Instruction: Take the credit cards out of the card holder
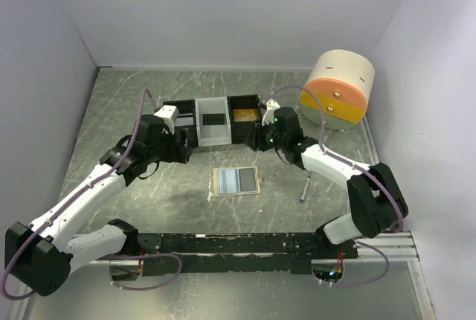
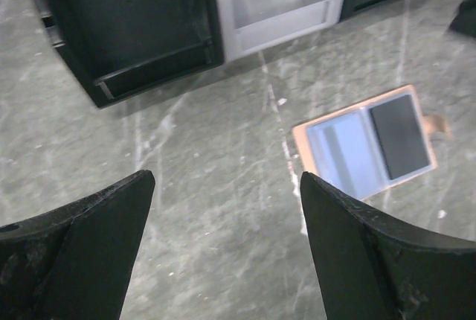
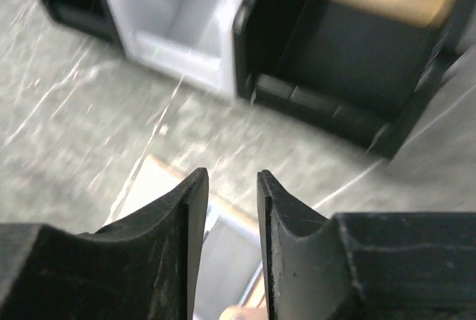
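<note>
The left gripper [image 2: 223, 178] hangs back and left of the flat tan bifold card holder [image 1: 236, 181], its jaws spread wide with nothing between them. In the left wrist view the holder lies off to the right of the gap, not under it. Behind the holder stands the three-compartment black-and-white tray [image 1: 195, 104]. Its white middle bay holds a dark card [image 1: 213, 120] and its right black bay holds an orange-brown card [image 1: 243, 114]. The holder itself lies open and flat on the grey marbled table [image 1: 126, 97], pale silvery-blue inside. Its long axis runs left to right, parallel to the tray front. A dark card [image 1: 248, 179] sits in its right half, and a greyish one seems to sit in the left. The right gripper [image 3: 232, 175] hovers back and right of the holder, jaws nearly together around a thin empty gap. It looks the nearer arm, since the holder's edge shows just below its fingertips. A slim metal pen [image 1: 306, 188] lies right of the holder.
</note>
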Controlling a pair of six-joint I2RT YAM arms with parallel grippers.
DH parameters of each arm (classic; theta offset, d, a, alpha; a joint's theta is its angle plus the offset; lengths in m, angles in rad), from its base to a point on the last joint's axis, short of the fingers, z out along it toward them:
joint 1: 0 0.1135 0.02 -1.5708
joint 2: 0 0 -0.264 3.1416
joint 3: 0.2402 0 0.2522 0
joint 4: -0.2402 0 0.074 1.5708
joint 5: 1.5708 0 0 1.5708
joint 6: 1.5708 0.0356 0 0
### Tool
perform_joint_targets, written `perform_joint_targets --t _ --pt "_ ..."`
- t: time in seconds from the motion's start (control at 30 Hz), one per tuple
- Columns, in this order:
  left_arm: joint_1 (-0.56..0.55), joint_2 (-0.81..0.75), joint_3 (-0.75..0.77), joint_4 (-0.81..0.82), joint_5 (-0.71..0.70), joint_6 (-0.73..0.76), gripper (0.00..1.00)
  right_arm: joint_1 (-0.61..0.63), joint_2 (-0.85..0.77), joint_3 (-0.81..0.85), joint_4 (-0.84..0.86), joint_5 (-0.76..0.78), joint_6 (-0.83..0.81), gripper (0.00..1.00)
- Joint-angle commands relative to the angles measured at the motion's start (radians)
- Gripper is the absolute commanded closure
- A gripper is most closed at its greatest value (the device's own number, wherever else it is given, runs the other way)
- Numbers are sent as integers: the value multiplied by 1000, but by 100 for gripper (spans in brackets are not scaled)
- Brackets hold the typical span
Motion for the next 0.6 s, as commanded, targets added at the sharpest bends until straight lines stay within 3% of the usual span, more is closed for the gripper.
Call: perform_joint_targets --t 0.0,0.07,0.23,0.57 --pt "5 -1 -73 172 139 -96 8 12 -41 -116 -10 -220 259 65" --pt "5 11 -112 246 209 -139 9 48 -62 -170 23 -246 314 65" --pt "-24 69 -158 405 355 -236 14 129 -123 -229 -33 -77 348 68" --pt "-275 251 -107 500 241 -321 17 141 -144 -261 -163 132 365 69"
